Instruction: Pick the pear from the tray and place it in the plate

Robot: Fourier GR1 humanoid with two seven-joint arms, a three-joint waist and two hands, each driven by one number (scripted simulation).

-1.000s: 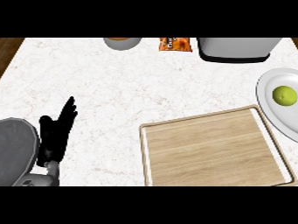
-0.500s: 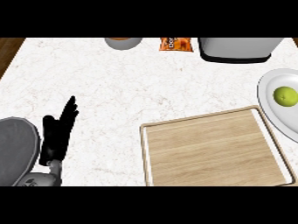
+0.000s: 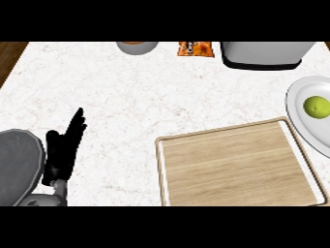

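Pear [image 3: 317, 107] lies in plate [image 3: 324, 138], far right of left hand [image 3: 64, 147], beyond tray [image 3: 235, 167]. Left hand rests low on worktop [image 3: 125, 87], fingers straight, holding nothing. Right hand barely in view. Placement looks done; avoid nudging plate.

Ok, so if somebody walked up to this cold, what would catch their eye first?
The yellow-green pear stands out first, sitting on the white plate at the right edge. Next is the wooden tray at lower centre-right, with nothing on it. At lower left the black left hand rests open on the counter, fingers straight.
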